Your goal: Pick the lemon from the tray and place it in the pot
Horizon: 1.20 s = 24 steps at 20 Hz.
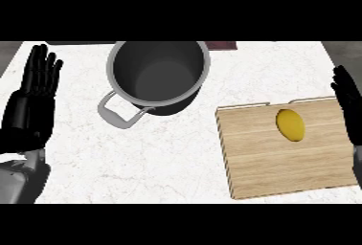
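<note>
On the wooden tray (pixel 283 158) we see the lemon (pixel 290 125) lying, well right of the pot (pixel 159 74); our left robot hand (pixel 32 103) and right robot hand (pixel 349 107) rest with fingers straight, holding nothing.

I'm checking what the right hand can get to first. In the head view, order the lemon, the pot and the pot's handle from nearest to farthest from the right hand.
From the right hand, at the right edge:
1. Lemon, on the tray, just left of the hand.
2. Pot, upper centre.
3. Pot's handle, on the pot's lower-left side.

1 lemon (pixel 290 125), 1 tray (pixel 283 167) (wooden), 1 pot (pixel 158 72), 2 hands (pixel 32 95).
</note>
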Each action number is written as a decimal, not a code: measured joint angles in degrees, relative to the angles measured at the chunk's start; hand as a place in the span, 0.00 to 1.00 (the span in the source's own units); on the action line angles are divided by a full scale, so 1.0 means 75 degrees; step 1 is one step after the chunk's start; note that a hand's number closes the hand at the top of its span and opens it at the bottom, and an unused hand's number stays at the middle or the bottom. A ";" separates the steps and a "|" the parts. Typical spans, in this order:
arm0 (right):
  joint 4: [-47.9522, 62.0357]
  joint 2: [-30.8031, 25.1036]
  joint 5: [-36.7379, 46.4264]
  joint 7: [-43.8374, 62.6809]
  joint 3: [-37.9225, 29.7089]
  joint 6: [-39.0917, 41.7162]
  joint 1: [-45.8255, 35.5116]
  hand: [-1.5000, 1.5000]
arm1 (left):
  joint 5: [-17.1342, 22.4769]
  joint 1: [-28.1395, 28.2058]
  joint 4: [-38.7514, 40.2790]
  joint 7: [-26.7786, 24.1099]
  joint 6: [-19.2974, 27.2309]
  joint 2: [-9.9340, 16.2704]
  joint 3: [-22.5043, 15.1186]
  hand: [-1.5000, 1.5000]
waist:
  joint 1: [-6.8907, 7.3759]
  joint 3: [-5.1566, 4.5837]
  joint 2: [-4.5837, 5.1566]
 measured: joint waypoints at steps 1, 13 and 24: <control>-0.0007 0.0056 0.0030 0.0012 -0.0020 -0.0029 0.0023 1.00 | -0.0018 -0.0028 0.0135 0.0095 -0.0070 0.0061 0.0053 0.50 | 0.0041 -0.0002 -0.0030; -0.0549 0.0310 0.2990 0.0898 0.0380 -0.3440 -0.0204 0.00 | -0.0781 0.1338 0.2117 0.1956 -0.0035 0.0883 -0.0085 0.50 | 0.0121 -0.0045 -0.0122; -0.2616 0.0161 0.6706 0.5346 0.1753 -0.2189 0.0064 0.00 | -0.0995 0.1318 0.2045 0.3017 0.0017 0.0992 -0.0151 0.50 | 0.0049 -0.0056 -0.0229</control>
